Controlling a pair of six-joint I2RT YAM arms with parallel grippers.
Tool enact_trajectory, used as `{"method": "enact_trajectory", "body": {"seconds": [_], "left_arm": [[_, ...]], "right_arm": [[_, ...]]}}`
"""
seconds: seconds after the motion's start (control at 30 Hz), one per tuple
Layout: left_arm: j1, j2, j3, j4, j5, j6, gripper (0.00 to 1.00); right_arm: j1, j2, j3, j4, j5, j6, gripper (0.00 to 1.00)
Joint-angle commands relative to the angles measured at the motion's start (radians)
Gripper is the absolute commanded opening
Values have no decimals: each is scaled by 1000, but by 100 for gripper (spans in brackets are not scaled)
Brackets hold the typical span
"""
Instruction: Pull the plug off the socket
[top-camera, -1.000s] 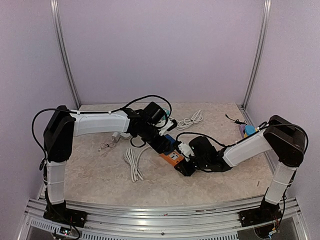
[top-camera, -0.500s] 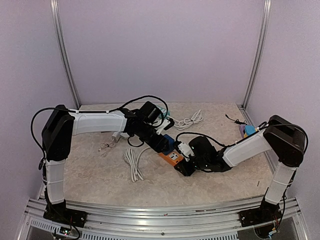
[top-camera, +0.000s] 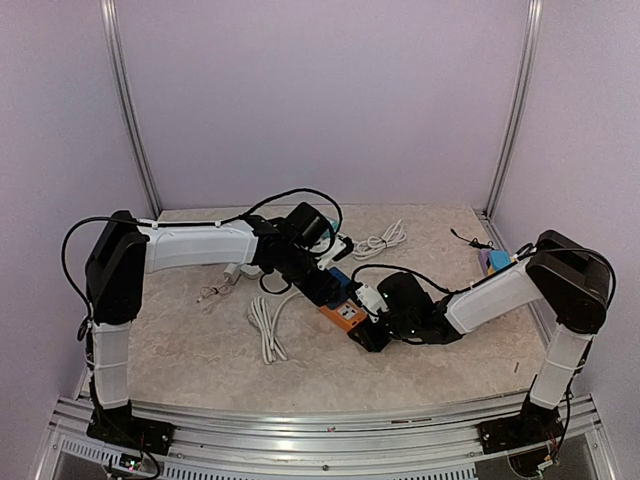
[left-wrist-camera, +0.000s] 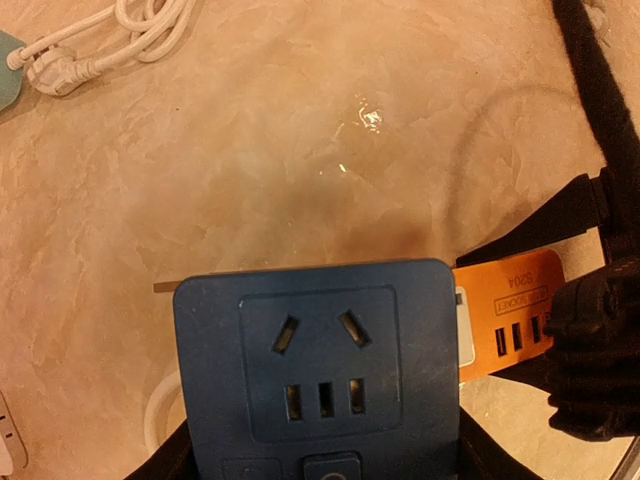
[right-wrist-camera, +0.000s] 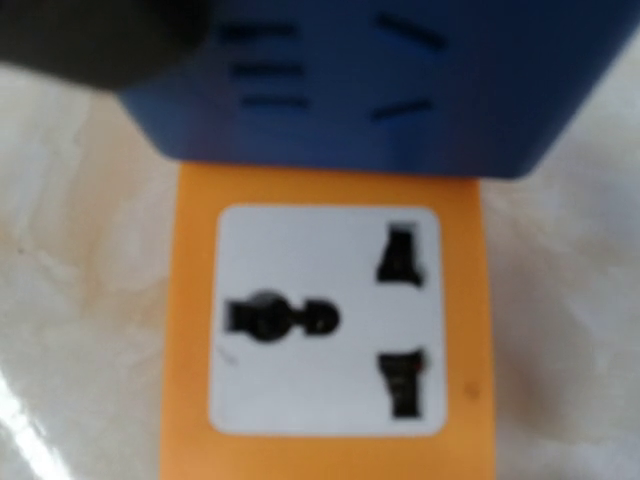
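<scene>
Clearly the left jaws clamp the blue plug (left-wrist-camera: 320, 380), part-open around it; the orange socket (left-wrist-camera: 510, 305) runs on toward the right jaws, grip unclear

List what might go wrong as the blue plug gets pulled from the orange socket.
1. The left pincer grips the square blue plastic plug only near its lower corners, so it may slip off.
2. The right pincer holds just the rectangular orange socket block's end, so the block could twist free.

The top camera overlooks the desk (top-camera: 200, 350); both wrist cameras closely face the blue plug (left-wrist-camera: 318, 375) on the orange socket (right-wrist-camera: 325, 320)
</scene>
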Motion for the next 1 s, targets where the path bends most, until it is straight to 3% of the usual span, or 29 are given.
{"method": "enact_trajectory", "body": {"seconds": [0.0, 0.17, 0.37, 0.6, 0.73, 0.97], "left_arm": [[16, -82, -10, 138, 296, -46, 18], [10, -84, 25, 101, 307, -38, 18], [-36, -25, 84, -26, 66, 58, 14], [34, -115, -13, 119, 332, -45, 15], [44, -127, -20, 149, 406, -82, 15], [-51, -54, 68, 10, 133, 66, 13]], "right_arm": [[-7, 54, -4, -92, 6, -13, 0], [-8, 58, 0, -95, 5, -13, 0], [-8, 58, 0, -96, 8, -12, 0], [-7, 58, 0, -98, 13, -8, 0], [-8, 60, 1, -101, 13, -9, 0], [-8, 64, 5, -107, 22, -7, 0]]}}
